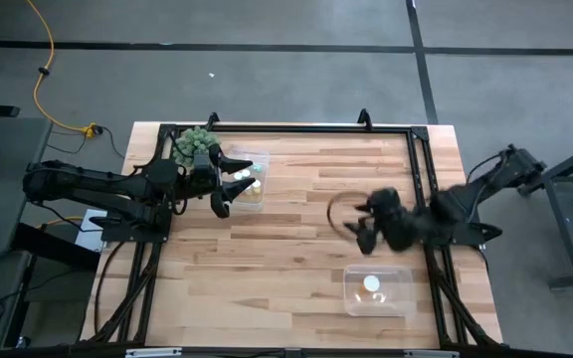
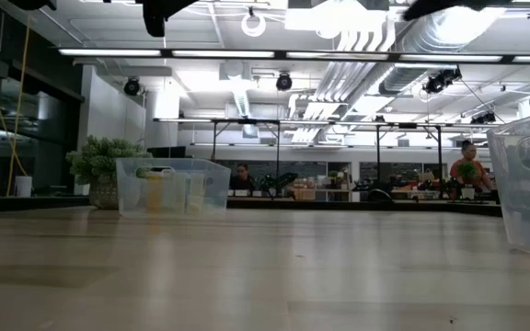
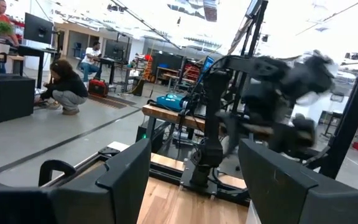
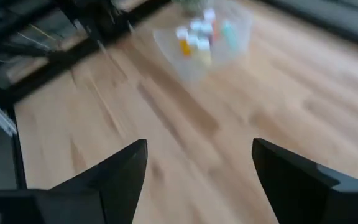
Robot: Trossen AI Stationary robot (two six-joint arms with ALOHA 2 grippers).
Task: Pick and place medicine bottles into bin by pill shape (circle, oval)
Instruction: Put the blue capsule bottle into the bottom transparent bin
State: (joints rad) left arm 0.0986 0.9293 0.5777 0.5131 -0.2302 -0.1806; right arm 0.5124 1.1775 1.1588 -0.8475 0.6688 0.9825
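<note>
A clear bin (image 1: 249, 180) at the far left of the table holds several small medicine bottles (image 4: 197, 34), white, yellow-orange and teal; it also shows in the low view (image 2: 173, 187). A second clear bin (image 1: 379, 291) at the near right holds one white bottle (image 1: 371, 284). My left gripper (image 1: 229, 189) is open and empty, in the air by the far-left bin's left side. My right gripper (image 1: 359, 231) is open and empty above the middle of the table, right of centre; its wrist view (image 4: 197, 180) looks toward the far-left bin.
A green spiky ball plant (image 1: 195, 144) stands at the far left corner, just left of the bottle bin. A black frame rail (image 1: 296, 129) runs along the table's far and side edges. Bare wood (image 1: 267, 259) lies between the two bins. People show in the room behind.
</note>
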